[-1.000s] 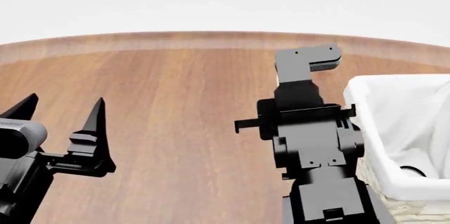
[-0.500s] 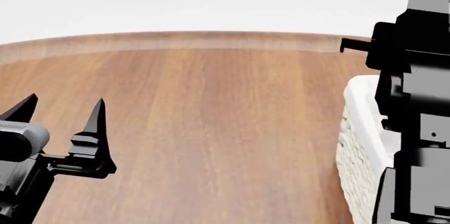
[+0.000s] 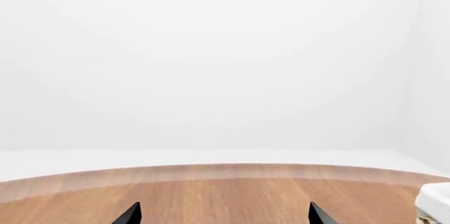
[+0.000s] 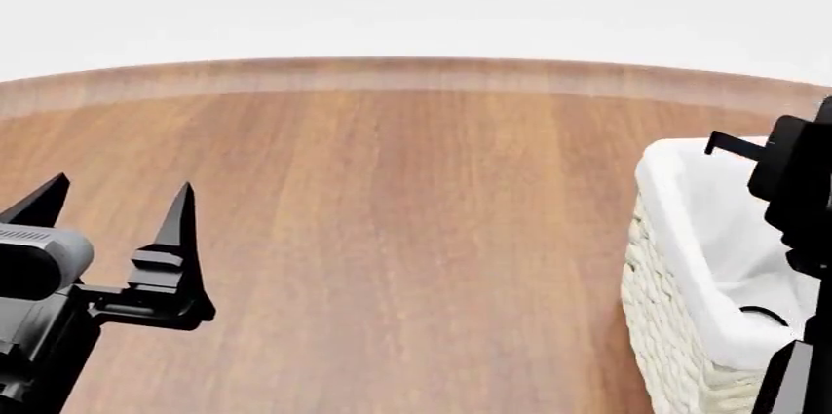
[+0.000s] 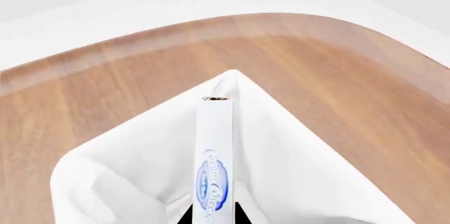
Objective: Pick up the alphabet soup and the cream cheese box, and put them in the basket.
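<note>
In the right wrist view the cream cheese box (image 5: 214, 155), thin and white with blue print, is seen edge-on, held over the white cloth liner of the basket (image 5: 126, 145). My right gripper (image 5: 211, 215) is shut on it, one dark finger on each side. The head view shows the basket (image 4: 657, 209) at the right, with only part of the right arm (image 4: 796, 180) above it at the picture's edge. My left gripper (image 4: 117, 202) hovers open over the table's near left with nothing between its fingers (image 3: 129, 215). The alphabet soup is out of view.
The round wooden table (image 4: 390, 219) stretches from the left gripper to the basket, and its curved far edge meets a white floor. A corner of the basket (image 3: 436, 198) shows in the left wrist view. A dark curved mark (image 4: 762, 315) lies inside the liner.
The right arm has swung from the middle of the table to the right and now stands over the basket, mostly out of the head view. The left arm has not moved.
</note>
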`<state>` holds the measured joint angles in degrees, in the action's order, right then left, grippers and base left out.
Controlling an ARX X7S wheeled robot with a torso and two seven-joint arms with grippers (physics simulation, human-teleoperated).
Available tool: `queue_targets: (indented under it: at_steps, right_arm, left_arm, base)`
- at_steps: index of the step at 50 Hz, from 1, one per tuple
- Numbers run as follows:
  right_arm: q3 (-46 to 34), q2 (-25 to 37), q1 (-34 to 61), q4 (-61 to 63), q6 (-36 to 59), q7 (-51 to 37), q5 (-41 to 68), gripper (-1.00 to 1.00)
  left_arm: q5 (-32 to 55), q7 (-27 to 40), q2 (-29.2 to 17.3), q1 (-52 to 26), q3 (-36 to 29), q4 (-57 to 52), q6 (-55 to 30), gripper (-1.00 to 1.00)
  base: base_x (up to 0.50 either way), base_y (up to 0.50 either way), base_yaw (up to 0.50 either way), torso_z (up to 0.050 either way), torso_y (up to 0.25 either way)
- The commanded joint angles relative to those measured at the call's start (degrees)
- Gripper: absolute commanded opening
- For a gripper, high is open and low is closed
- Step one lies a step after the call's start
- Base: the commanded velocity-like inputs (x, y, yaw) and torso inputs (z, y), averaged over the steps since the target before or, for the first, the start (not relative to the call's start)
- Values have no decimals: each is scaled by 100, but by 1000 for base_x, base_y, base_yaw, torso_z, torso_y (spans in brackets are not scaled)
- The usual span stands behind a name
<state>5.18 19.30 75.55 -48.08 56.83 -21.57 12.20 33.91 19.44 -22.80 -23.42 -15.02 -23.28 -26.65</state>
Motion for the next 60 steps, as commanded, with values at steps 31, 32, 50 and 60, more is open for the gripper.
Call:
queue_targets:
  at_steps: [31,32,50,60]
  right_arm:
    - [272,101,-173,64,212,-77,134,100]
    - [264,101,-162,55,204,-72,131,100]
    - [-57,14,-155,601,212,291,182,100]
    - [-854,-134,-1753,4509,-654,1286,526,100]
  left_arm:
    - [-3,21,-41,33,-73,-30,65,100]
    - [-5,19,-42,34,-76,-29,71,100]
    - [159,78,-57,-24,-26,-71,-47,100]
    - [143,191,-9,-25,49,-72,31,100]
  base:
    - [0,0,0,0,0]
    - [0,0,0,0,0]
    - [0,0,0,0,0]
    - [0,0,0,0,0]
